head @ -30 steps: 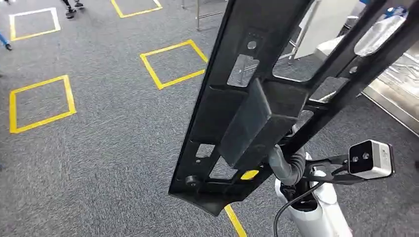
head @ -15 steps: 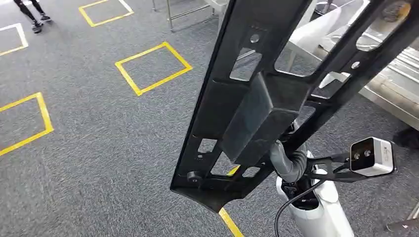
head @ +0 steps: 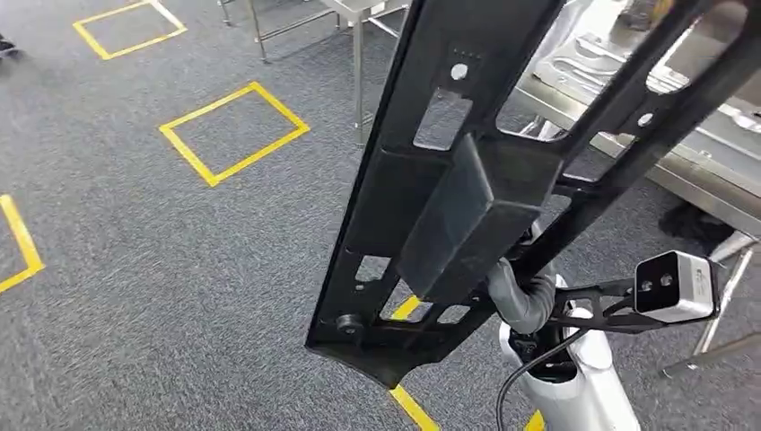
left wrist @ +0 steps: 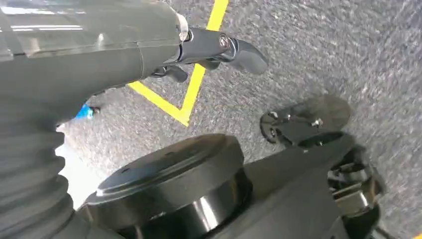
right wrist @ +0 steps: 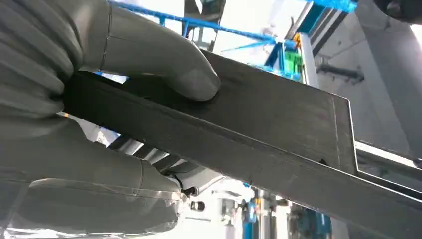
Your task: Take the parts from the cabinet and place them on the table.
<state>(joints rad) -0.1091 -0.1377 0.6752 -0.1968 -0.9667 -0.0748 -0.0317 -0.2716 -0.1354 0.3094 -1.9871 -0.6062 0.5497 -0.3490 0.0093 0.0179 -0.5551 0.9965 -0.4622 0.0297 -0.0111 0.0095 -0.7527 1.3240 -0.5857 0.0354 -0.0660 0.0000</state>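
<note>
A long black plastic part (head: 449, 206) with cut-outs and a raised block stands tilted in front of me, reaching up past the picture's top. My right hand (head: 523, 303) holds it near its lower end. In the right wrist view the grey thumb and palm of the right hand (right wrist: 99, 99) clamp the edge of the part (right wrist: 278, 129). My left hand (left wrist: 209, 47) hangs over the grey carpet with nothing in its fingers. A steel table (head: 619, 135) stands at the upper right, partly hidden behind the part.
Pale moulded pieces (head: 592, 54) lie on the steel table. One of its legs (head: 359, 81) comes down to the carpet ahead. Yellow tape squares (head: 235, 130) mark the grey carpet on the left. A wrist camera (head: 673, 287) juts out from my right arm.
The camera has turned: the yellow squares slid left and the steel table came into view at the upper right. The black part stays in my right hand in the same pose.
</note>
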